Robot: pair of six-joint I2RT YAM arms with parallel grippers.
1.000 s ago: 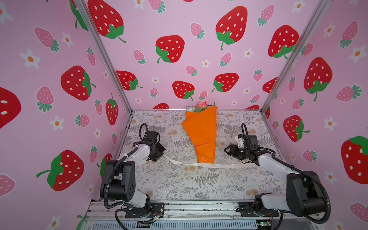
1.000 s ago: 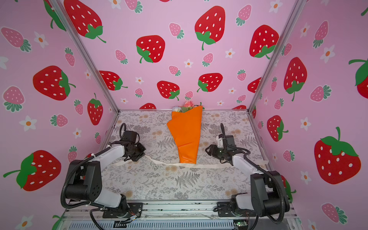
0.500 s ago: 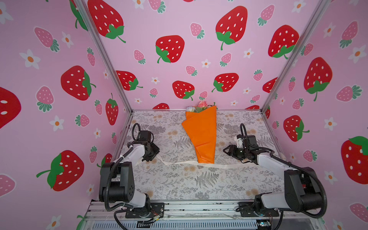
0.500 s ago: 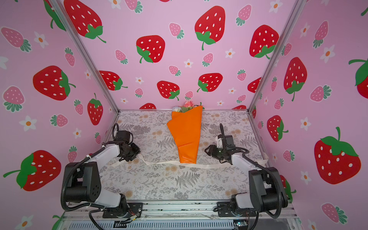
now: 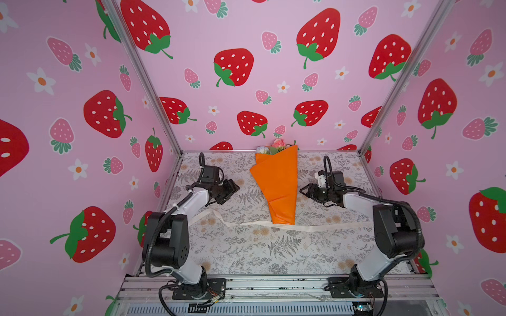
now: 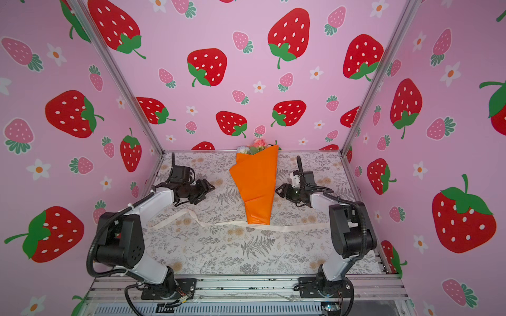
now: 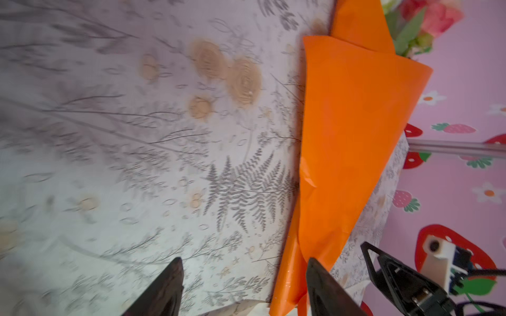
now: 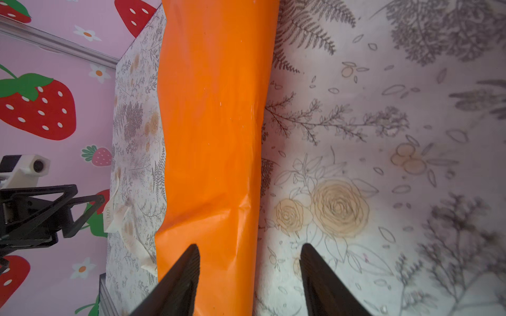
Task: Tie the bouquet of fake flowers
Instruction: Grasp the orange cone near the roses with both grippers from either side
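Observation:
The bouquet of fake flowers lies in the middle of the table, wrapped in an orange paper cone [image 5: 276, 186] [image 6: 256, 186]. Only its pink and white heads [image 5: 276, 145] [image 6: 257, 145] [image 7: 432, 19] show at the far end; the stems are hidden. A cream ribbon [image 5: 246, 223] [image 6: 219, 223] lies flat across the table under the cone's narrow near end. My left gripper [image 5: 232, 188] [image 7: 243, 262] hovers left of the cone, open and empty. Right of the cone, my right gripper [image 5: 302, 190] [image 8: 249, 246] points at the paper's edge [image 8: 213, 136], open and empty.
Pink strawberry-print walls [image 5: 246, 82] close in the table on three sides, with metal frame posts [image 5: 153, 90] in the back corners. The floral tablecloth [image 5: 273, 251] covers the table. Both arm bases sit on the aluminium rail [image 5: 273, 284] at the front edge.
My left gripper, shut and low by the ribbon's left part a second ago, has opened and moved back and toward the cone. The ribbon lies loose. The right gripper has also moved back and toward the cone.

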